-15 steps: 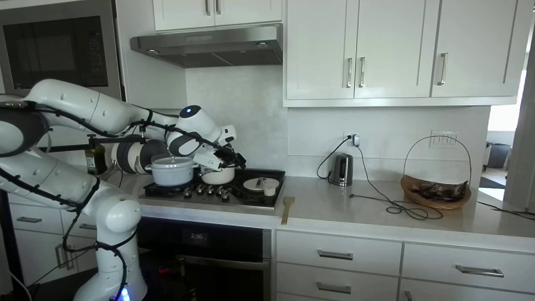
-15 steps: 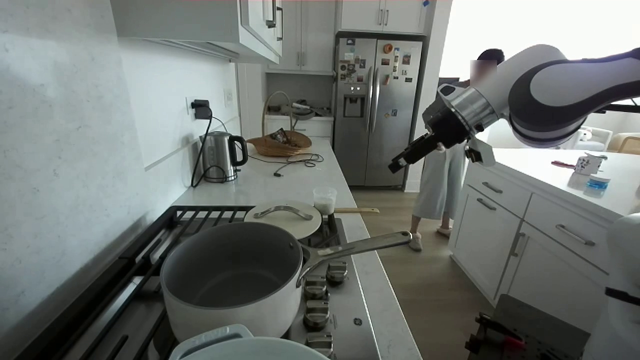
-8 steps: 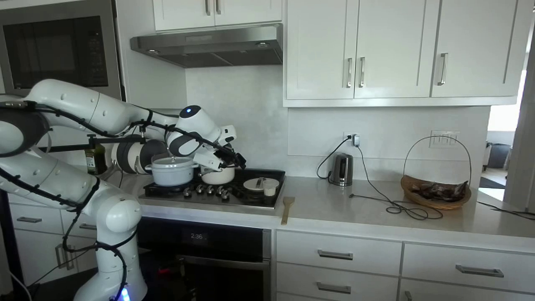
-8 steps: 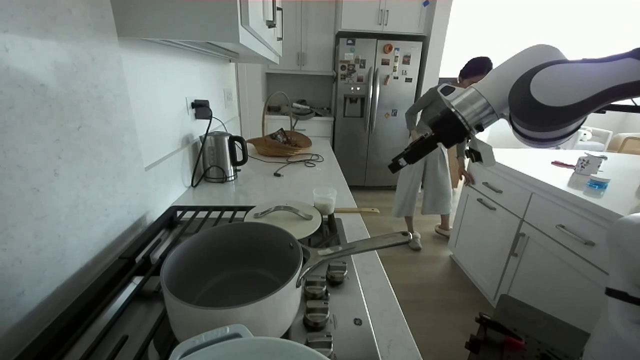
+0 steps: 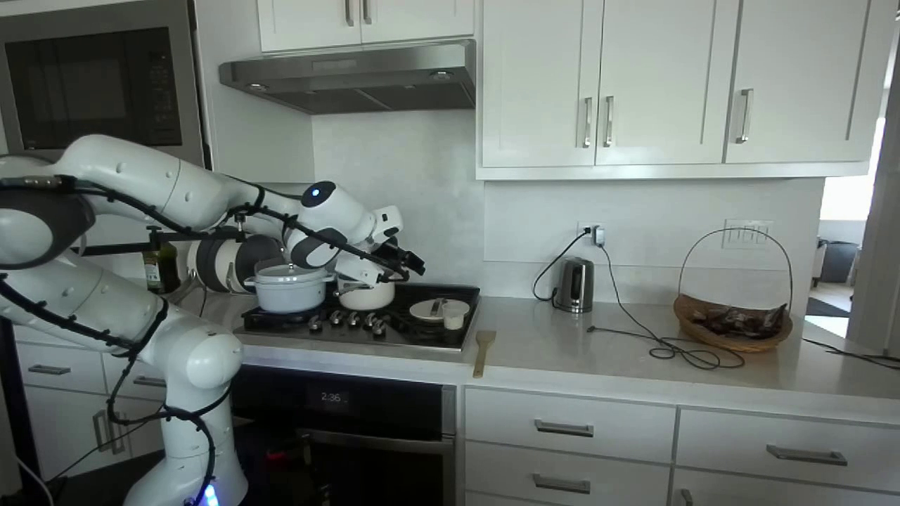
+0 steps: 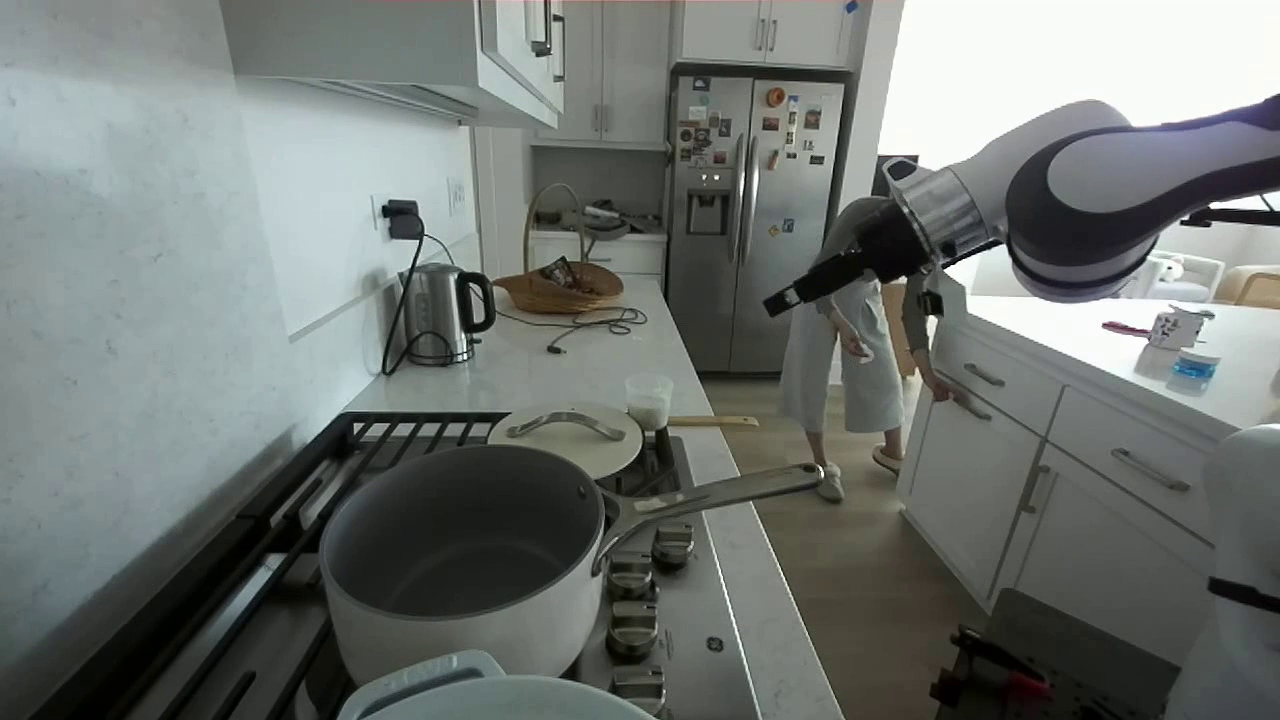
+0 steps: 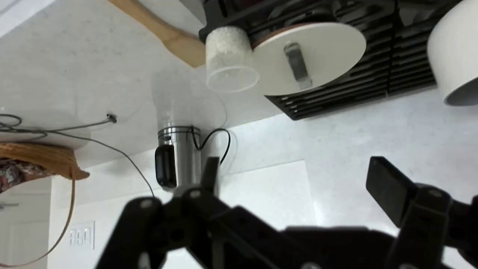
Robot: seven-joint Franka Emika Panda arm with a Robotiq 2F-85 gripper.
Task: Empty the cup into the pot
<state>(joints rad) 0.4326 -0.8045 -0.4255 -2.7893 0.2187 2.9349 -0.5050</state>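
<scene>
The cup (image 6: 650, 403) is small, clear and upright, with white grainy contents low inside. It stands at the stove's corner beside a cream lid and shows in the wrist view (image 7: 229, 56) too. The pot (image 6: 465, 540) is a white saucepan with a grey inside and a metal handle, uncovered on the stove. Its side shows at the right edge of the wrist view (image 7: 452, 48). My gripper (image 7: 295, 168) is open with nothing between its fingers. In both exterior views the gripper (image 5: 415, 263) (image 6: 783, 300) hangs in the air above stove height, apart from cup and pot.
A light blue lidded pot (image 5: 290, 292) stands beside the saucepan. The cream lid (image 6: 565, 440) lies by the cup. A wooden spatula (image 5: 484, 351), kettle (image 5: 575, 284), cables (image 5: 685, 350) and basket (image 5: 731, 341) are on the counter. A range hood (image 5: 351, 81) hangs above. A person (image 6: 850, 340) stands by the island.
In the last half second the arm has shifted slightly and the gripper has risen a little, moving right or left depending on the exterior view. The person has moved left and bent down.
</scene>
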